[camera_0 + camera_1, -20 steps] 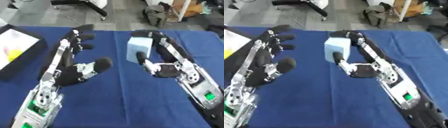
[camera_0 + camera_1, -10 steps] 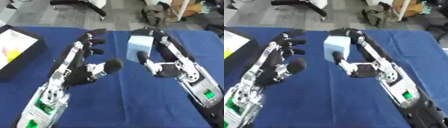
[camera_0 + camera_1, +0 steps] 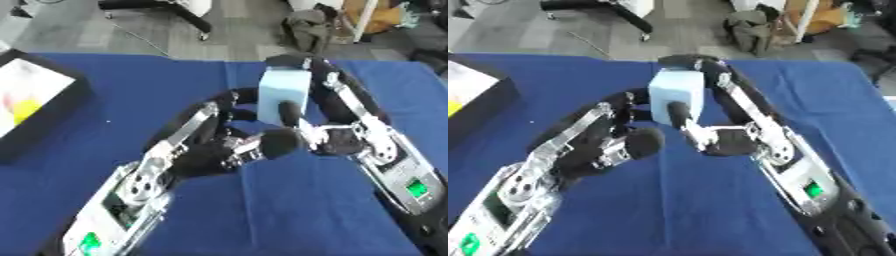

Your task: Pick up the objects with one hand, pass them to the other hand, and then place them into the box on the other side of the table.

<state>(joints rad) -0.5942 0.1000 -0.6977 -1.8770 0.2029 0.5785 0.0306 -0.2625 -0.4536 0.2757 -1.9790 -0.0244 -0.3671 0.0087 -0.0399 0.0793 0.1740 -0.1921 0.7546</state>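
**Blue Block Between Two Hands**

Blue cloth table (image 3: pixel 105 100) under grey office floor. At frame centre, pale blue block (image 3: pixel 284 95) held upright in right hand (image 3: pixel 337 135), fingers curled over top, thumb across front. Left hand (image 3: pixel 214 150) just beside block's left edge, fingers spread, thumb raised; touching or not, cannot tell. Black box (image 3: pixel 52 107) at left edge, something yellow inside.

The pale blue block (image 3: pixel 284 95) is showing a smooth, matt face, plastic or foam by appearance. The right hand (image 3: pixel 337 137) and left hand (image 3: pixel 210 150) are presenting black matt casings with silver metal joints. The table (image 3: pixel 131 90) is wearing a blue matt cloth. The box (image 3: pixel 39 107) is showing black matt walls.
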